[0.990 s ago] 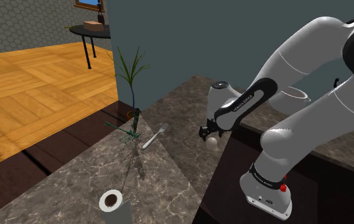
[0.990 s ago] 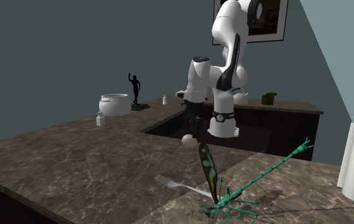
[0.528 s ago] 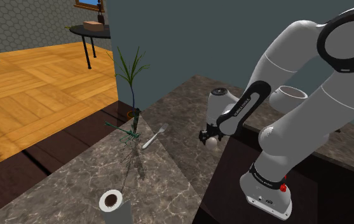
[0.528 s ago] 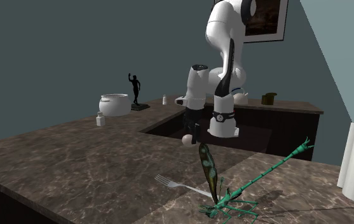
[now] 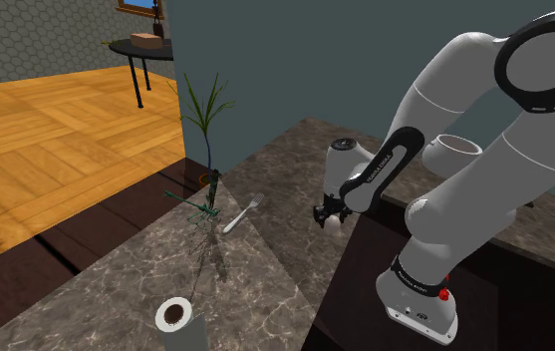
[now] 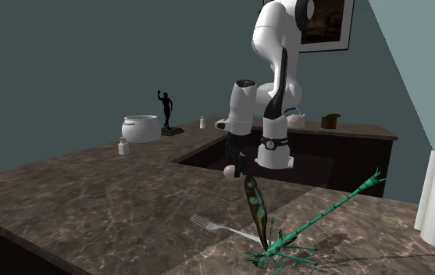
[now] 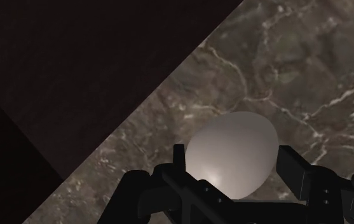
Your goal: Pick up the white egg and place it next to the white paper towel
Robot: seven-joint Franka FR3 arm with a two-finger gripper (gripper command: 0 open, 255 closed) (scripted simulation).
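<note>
One egg (image 7: 232, 151) in grip of tool (image 7: 234, 164)

The jaws apparently hide part of the egg (image 7: 232, 153); shoulder view's edge crops the paper towel (image 5: 182, 336).

Teal walls (image 5: 265, 60), parquet floor (image 5: 56, 140), dark marble counter (image 6: 90, 195).

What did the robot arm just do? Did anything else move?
The arm's upper part swung toward the second exterior view's left, and the gripper came down around the white egg, which stayed where it was. The fork and paper towel stayed put.
</note>
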